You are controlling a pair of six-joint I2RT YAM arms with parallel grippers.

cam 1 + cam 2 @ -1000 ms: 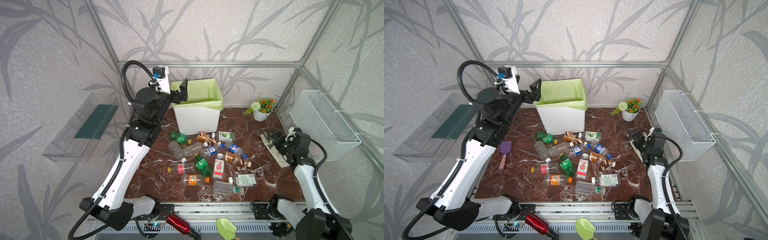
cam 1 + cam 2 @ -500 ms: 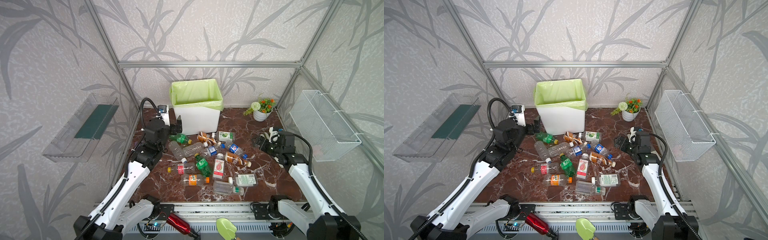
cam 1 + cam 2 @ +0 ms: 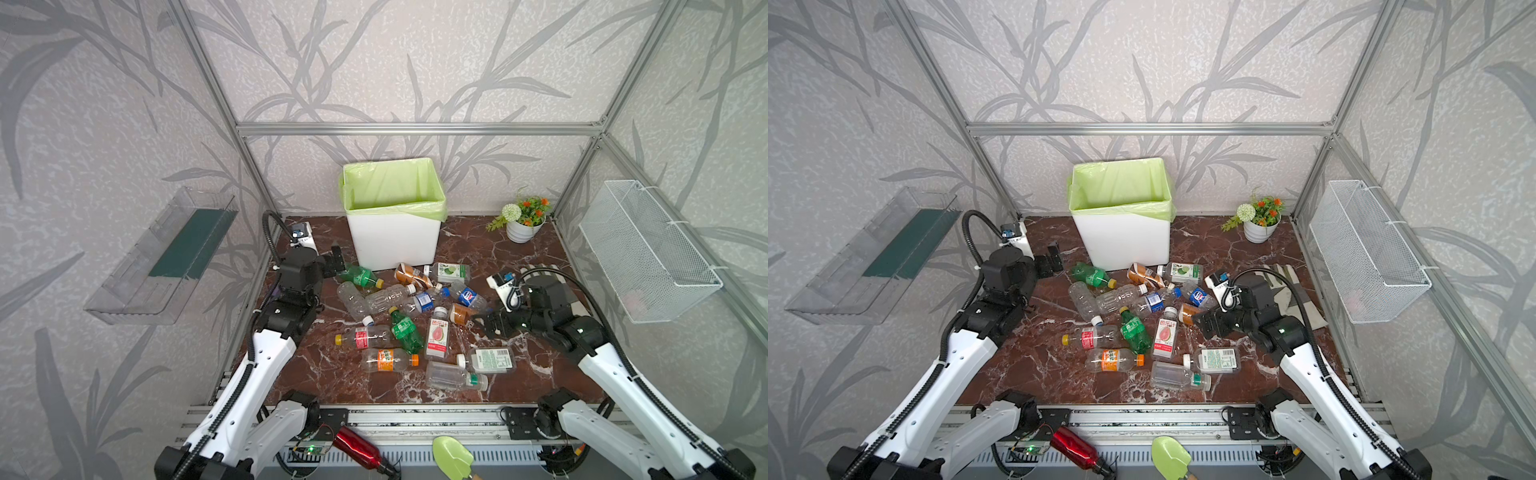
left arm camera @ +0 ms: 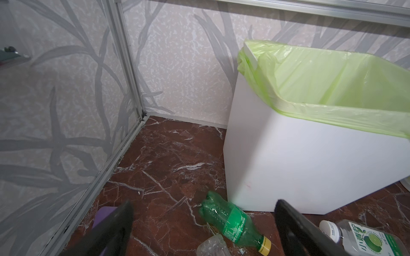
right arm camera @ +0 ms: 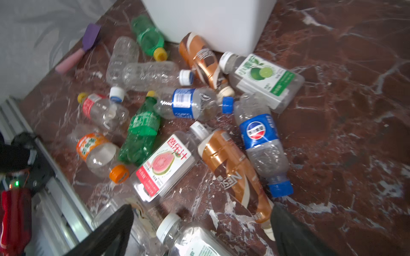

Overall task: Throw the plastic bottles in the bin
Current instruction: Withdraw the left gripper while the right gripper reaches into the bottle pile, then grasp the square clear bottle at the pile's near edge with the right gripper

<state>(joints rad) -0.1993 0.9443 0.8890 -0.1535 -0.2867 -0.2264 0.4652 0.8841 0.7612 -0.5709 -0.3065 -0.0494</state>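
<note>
Green-bagged bin [image 3: 395, 243] left behind, my left gripper [image 3: 1049, 259] dropped, spread and empty, to the green bottle [image 3: 359, 276] just beside its base, while my right gripper [image 3: 484, 326], equally spread, nosed up to the brown bottle [image 3: 459, 313], so fresh picks beckoned.

bottles [image 3: 436, 337] scattered before bin [image 3: 395, 243], plant [image 3: 521, 220] right of bin

The bottles [image 3: 405, 330] crowd the middle of the counter [image 3: 328, 374], right up to the front of the bin [image 3: 395, 245] at the back edge. Bare room lies in the back left corner, at the front left, and between bin and flower pot [image 3: 521, 232] at the back.
</note>
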